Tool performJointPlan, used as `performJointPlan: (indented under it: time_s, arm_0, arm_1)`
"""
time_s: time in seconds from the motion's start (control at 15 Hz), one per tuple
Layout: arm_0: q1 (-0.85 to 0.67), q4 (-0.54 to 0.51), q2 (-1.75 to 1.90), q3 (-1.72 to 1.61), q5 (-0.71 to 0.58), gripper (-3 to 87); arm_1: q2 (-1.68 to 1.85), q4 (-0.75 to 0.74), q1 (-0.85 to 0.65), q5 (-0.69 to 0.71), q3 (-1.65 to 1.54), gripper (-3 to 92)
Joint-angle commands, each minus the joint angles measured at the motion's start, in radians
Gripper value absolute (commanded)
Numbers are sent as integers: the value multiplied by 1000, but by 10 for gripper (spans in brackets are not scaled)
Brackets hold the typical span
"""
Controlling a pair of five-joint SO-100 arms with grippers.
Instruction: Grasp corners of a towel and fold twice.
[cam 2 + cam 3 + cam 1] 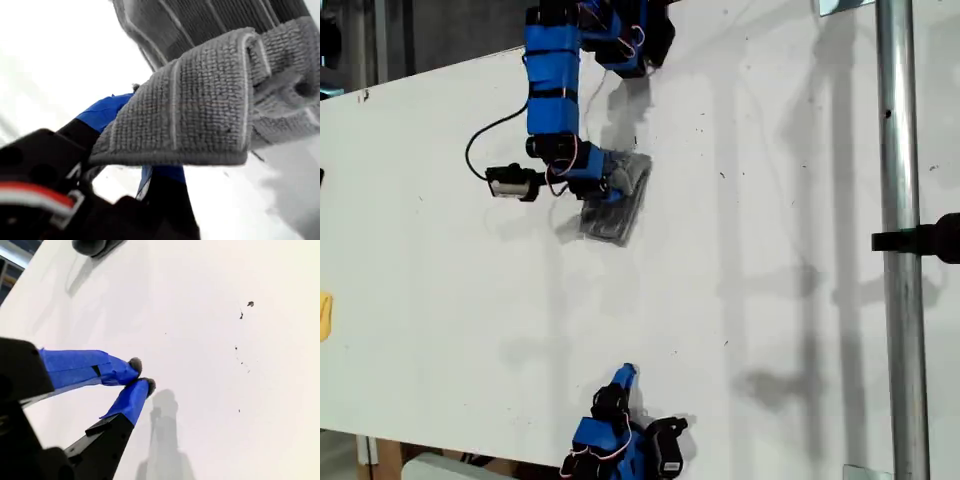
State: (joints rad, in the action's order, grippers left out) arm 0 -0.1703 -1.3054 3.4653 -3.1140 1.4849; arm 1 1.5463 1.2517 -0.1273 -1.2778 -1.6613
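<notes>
One fold of the towel [200, 95] drapes over my first pincer [135, 130].

The exterior view looks down from high above the white surface [770, 250], while both wrist views ride close behind their pincers, sharing that surface.

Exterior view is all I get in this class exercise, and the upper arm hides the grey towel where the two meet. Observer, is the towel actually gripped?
Observer: Yes. The first wrist view shows the first pincer holding a doubled flap of the towel above the white table.
Operator: Any pattern on it?
Observer: Fine pale stripes run across a ribbed weave.
Operator: And the lower arm's pincer?
Observer: The second pincer is shut, tips touching, with nothing between them.
</notes>
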Motion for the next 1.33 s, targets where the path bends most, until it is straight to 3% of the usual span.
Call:
performJointPlan:
  time_s: [0.0, 0.13, 0.33, 0.53, 0.6, 0.93, 1.07, 1.2, 1.27]
  arm_0:
    - [8, 5, 8, -5, 18, 39]
    - [0, 5, 8, -5, 28, 68]
    - [-2, 5, 8, -5, -46, 68]
    - [14, 5, 8, -5, -390, 68]
    - [15, 6, 8, -5, -480, 67]
    - [14, 5, 8, -5, -468, 67]
    - [12, 5, 8, -5, -466, 67]
    - [12, 5, 8, -5, -466, 67]
    - [12, 5, 8, -5, -466, 67]
  arm_1:
    - [-94, -173, -57, 17, 67, 343]
    - [11, -221, -106, 78, 95, 421]
    - [474, -167, -285, 138, -100, 341]
    - [991, -18, -373, 98, -551, 39]
    - [1149, -11, -348, 64, -704, 20]
    - [1729, 130, -238, -106, -1181, 19]
    - [1736, 163, -202, -225, -1233, 24]
    - [1740, 146, -84, -336, -1227, 144]
    - [1740, 141, -80, -354, -1230, 141]
